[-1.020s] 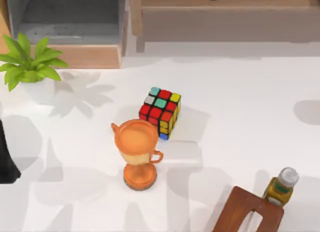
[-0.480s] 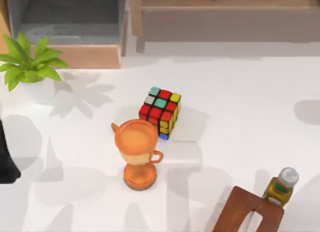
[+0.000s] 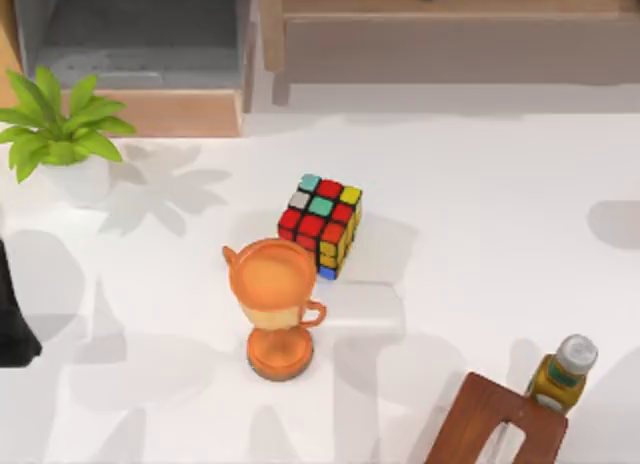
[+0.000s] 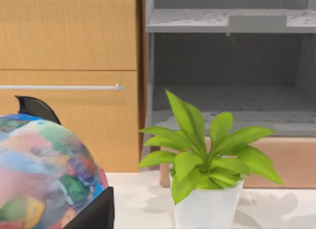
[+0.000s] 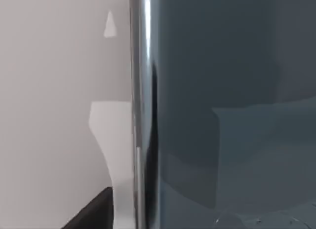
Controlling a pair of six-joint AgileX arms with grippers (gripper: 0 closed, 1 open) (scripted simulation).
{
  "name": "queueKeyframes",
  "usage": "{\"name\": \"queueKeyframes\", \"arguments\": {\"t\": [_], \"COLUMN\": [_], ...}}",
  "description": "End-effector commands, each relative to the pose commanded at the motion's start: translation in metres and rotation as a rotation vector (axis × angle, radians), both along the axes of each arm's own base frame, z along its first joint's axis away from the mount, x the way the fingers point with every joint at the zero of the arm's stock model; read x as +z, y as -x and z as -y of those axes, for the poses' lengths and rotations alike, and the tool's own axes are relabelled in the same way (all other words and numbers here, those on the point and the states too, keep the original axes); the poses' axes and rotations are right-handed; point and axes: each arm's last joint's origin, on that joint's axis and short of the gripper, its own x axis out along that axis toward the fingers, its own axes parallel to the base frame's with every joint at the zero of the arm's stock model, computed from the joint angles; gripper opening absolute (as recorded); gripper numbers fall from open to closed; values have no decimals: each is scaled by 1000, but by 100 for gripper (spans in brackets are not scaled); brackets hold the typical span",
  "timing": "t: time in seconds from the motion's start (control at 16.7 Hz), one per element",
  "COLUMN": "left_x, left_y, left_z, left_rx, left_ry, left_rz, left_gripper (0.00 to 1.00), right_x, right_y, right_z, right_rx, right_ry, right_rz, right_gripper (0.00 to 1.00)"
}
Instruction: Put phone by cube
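Near the table's (image 3: 500, 184) middle sits the cube (image 3: 321, 224), just beside an orange trophy cup (image 3: 277, 304).
Close to the right wrist camera looms the phone (image 5: 227, 105), glossy, silvery-rimmed; whether either pincer is open or closed cannot be told.

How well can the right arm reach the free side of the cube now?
Probably yes. In the top view the cube has bare table on its right side; the orange cup stands at its lower left, away from that approach. The phone is very near the right wrist camera.
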Motion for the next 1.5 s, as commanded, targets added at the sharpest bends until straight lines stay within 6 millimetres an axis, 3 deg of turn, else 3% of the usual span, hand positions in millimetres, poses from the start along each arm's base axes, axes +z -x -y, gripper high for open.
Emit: {"name": "queueKeyframes", "arguments": {"t": [0.42, 0.9, 1.32, 1.5], "left_x": [0, 0, 0, 0], "left_y": [0, 0, 0, 0], "left_z": [0, 0, 0, 0], "left_rx": [0, 0, 0, 0], "left_ry": [0, 0, 0, 0], "left_rz": [0, 0, 0, 0], "left_gripper": [100, 100, 100, 100], "right_x": [0, 0, 27, 28], "right_y": [0, 0, 0, 0], "right_z": [0, 0, 0, 0], "right_rx": [0, 0, 1, 1], "right_ry": [0, 0, 8, 8], "right_rz": [0, 0, 14, 15], "right_gripper": [2, 0, 0, 0]}}
